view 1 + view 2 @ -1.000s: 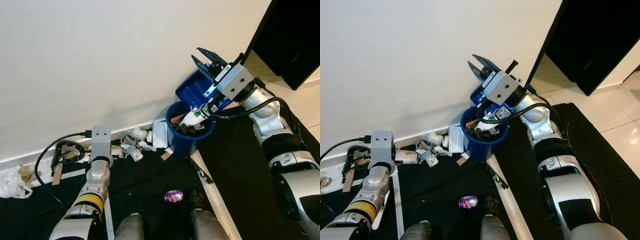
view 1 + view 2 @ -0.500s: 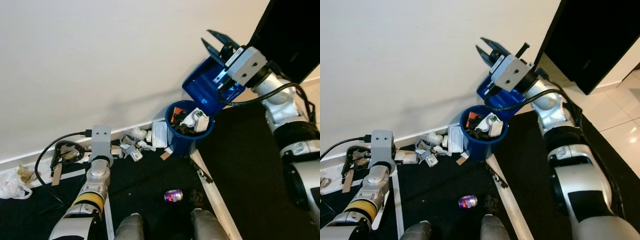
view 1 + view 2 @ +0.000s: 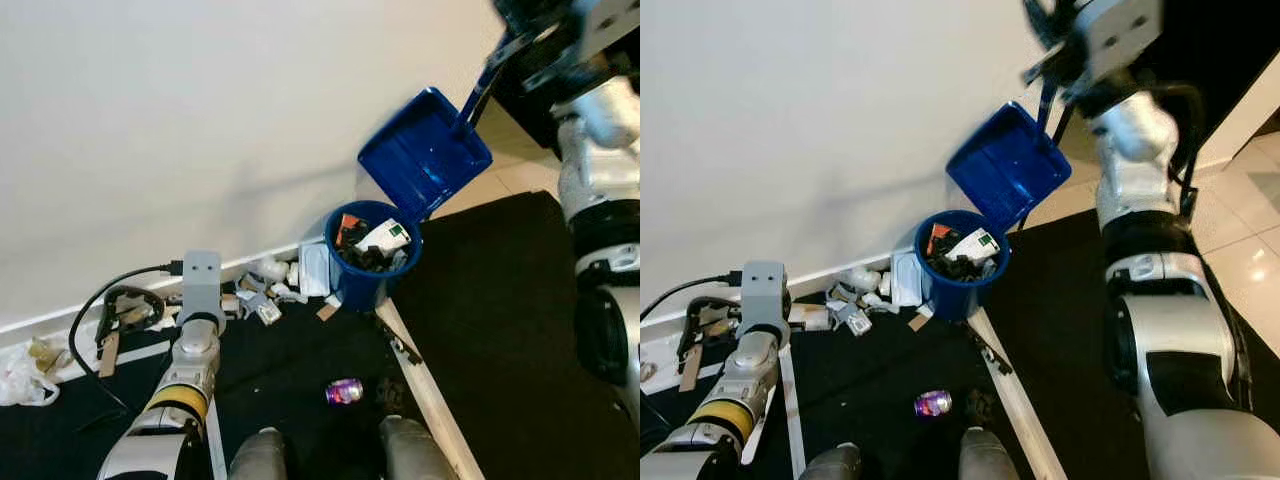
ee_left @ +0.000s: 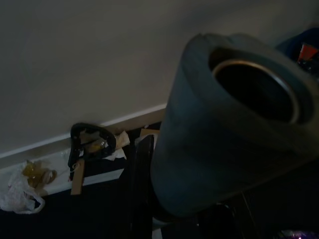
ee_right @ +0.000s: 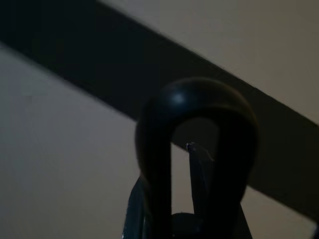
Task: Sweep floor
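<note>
Spillage is the risk: right gripper clamps the blue dustpan by its handle, tilted above the heaped bin, so scraps could topple onto the floor

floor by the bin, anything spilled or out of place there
Yes. Loose scraps lie against the baseboard left of the full blue bin, and a purple can lies on the dark mat near the robot's feet. The right gripper holds the emptied dustpan tilted above the bin.
</note>
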{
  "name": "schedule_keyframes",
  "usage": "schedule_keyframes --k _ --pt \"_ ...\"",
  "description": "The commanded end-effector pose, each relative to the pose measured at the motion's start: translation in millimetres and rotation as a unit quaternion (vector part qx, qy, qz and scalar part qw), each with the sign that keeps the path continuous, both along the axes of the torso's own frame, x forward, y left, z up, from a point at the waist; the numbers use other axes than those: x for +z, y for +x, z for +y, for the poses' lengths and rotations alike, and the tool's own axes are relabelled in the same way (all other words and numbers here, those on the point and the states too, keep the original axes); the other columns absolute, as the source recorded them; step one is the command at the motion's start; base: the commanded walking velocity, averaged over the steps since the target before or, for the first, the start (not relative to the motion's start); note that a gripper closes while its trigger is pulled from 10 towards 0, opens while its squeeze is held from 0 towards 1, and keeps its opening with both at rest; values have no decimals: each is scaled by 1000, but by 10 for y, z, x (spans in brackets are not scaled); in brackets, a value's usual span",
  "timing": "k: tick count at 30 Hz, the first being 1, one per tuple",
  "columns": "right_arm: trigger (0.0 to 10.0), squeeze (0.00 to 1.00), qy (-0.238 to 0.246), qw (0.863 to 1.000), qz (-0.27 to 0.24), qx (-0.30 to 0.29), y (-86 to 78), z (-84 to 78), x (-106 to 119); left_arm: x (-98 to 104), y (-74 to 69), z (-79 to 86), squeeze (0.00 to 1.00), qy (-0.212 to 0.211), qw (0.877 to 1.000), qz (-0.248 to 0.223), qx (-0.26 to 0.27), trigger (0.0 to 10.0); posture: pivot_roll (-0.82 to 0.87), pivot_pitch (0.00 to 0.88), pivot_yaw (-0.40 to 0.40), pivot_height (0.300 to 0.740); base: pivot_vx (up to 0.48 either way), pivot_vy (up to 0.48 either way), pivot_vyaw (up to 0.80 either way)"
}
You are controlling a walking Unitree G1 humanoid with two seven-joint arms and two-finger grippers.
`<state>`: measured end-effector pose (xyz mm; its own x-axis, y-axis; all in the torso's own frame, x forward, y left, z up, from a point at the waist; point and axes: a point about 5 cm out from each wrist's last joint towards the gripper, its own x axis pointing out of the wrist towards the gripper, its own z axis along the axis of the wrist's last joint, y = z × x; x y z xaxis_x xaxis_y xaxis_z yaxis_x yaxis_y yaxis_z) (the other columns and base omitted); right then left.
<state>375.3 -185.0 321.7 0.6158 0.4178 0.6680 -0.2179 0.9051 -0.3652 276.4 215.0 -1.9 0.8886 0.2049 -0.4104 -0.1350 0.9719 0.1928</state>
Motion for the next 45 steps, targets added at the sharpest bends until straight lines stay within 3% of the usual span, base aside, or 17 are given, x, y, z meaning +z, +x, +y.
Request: schedule_keyframes --k 1,3,4,5,6,9,12,15,21,25,27,31,34,36,39,42,45 --pt "10000 0 100 989 -96 52 -144 39 494 -143 -103 -79 0 -41 999 34 4 10000 66 9 -73 740 0 0 0" --pt "10000 0 100 989 -96 52 -144 39 494 -143 -103 -79 0 -41 999 34 4 10000 66 9 -73 740 0 0 0" --pt "10000 0 168 979 -7 112 -24 2 452 -147 -110 -65 0 -39 999 37 3 10000 67 10 -70 740 0 0 0" --pt "10000 0 186 972 32 138 21 14 409 -150 -113 -61 0 -39 999 38 2 10000 67 10 -69 740 0 0 0" --pt "10000 0 186 972 32 138 21 14 409 -150 -113 -61 0 -39 999 38 2 10000 67 10 -69 740 0 0 0" --pt "10000 0 182 963 95 172 72 93 218 -156 -118 -60 0 -36 998 41 -1 10000 71 11 -68 740 0 0 0" --pt "10000 0 183 961 113 175 86 111 145 -157 -119 -60 0 -33 999 42 -3 10000 71 11 -68 740 0 0 0" --pt "10000 0 194 947 160 199 98 160 -24 -163 -133 -46 0 -25 999 44 -6 10000 75 14 -67 740 0 0 0" --pt "10000 0 152 950 202 182 76 250 -238 -175 -162 -13 0 -12 999 48 -9 10000 80 18 -68 740 0 0 0" --pt "10000 0 139 937 266 177 25 401 -644 -202 -214 50 0 22 998 58 -9 10000 82 19 -68 740 0 0 0" --pt "10000 0 140 933 282 173 18 425 -745 -205 -223 66 0 28 998 60 -6 10000 82 19 -68 740 0 0 0" --pt "10000 0 122 927 346 77 -33 346 -1298 -185 -238 128 0 60 997 53 2 10000 88 21 -71 740 0 0 0" --pt "10000 0 120 926 355 56 -64 312 -1400 -174 -235 136 0 62 997 47 5 10000 88 21 -71 740 0 0 0" --pt "10000 0 103 928 359 4 -147 215 -1568 -144 -215 136 0 56 998 34 8 10000 87 19 -72 740 0 0 0" --pt "10000 0 97 928 360 -15 -183 179 -1621 -133 -208 128 0 51 998 28 9 10000 86 18 -73 740 0 0 0" --pt "10000 0 83 923 359 -111 -388 -28 -1869 -123 -174 -10 0 18 1000 14 -16 10000 78 17 -63 740 0 0 0" --pt "10000 0 77 918 353 -163 -526 -151 -1991 -157 -180 -103 0 3 999 23 -37 10000 71 15 -58 740 0 0 0"
